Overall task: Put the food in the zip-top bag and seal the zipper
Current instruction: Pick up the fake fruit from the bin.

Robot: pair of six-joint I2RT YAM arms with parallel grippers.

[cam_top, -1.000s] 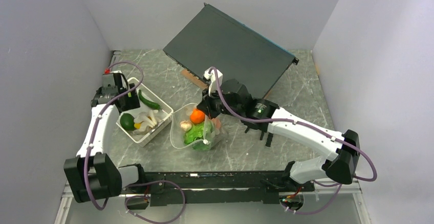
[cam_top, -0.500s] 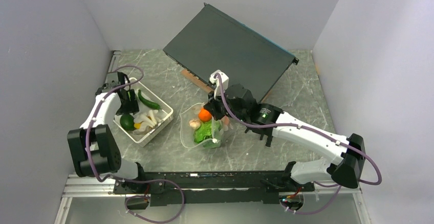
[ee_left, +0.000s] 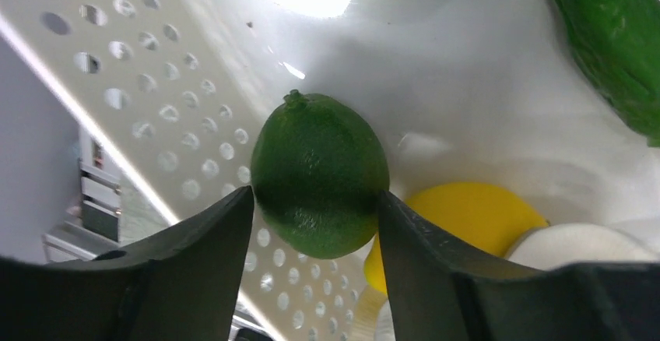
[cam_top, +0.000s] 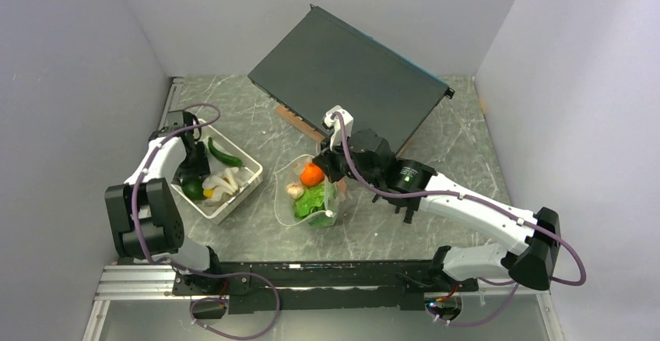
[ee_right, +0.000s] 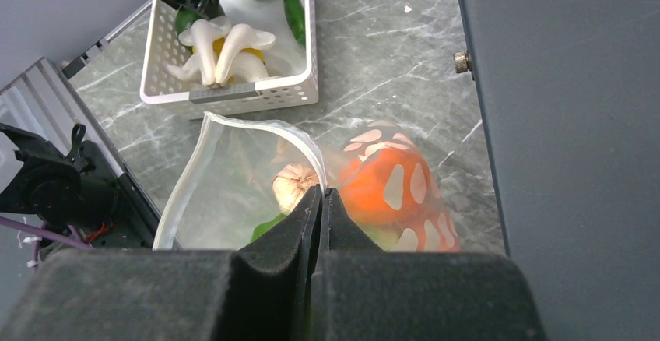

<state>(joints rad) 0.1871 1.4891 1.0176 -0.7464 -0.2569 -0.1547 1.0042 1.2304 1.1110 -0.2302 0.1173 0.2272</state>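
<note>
In the white perforated basket (cam_top: 243, 188), my left gripper (cam_top: 189, 171) has its fingers against both sides of a round green fruit (ee_left: 319, 174), which rests on the basket floor. Beside that fruit lie a yellow lemon (ee_left: 475, 216), a dark-green chili pepper (ee_left: 615, 37) and white mushrooms (ee_right: 222, 49). My right gripper (ee_right: 321, 193) is shut on the zipper rim of the dotted zip-top bag (ee_right: 226, 185) and holds its mouth open. Inside the bag (cam_top: 282, 201) are an orange (cam_top: 312, 174), green lettuce (cam_top: 315, 201) and a pale garlic bulb (ee_right: 294, 185).
A large dark flat box (cam_top: 350, 68) leans at the back, close behind the right wrist, with a wooden strip (cam_top: 300, 123) at its near edge. Grey walls close in on both sides. The basket's wall (ee_left: 156, 100) is tight beside the left fingers.
My left gripper has dropped deeper into the basket, and its jaws have narrowed around the green fruit. The right gripper and the bag shifted slightly right, then stayed put.
</note>
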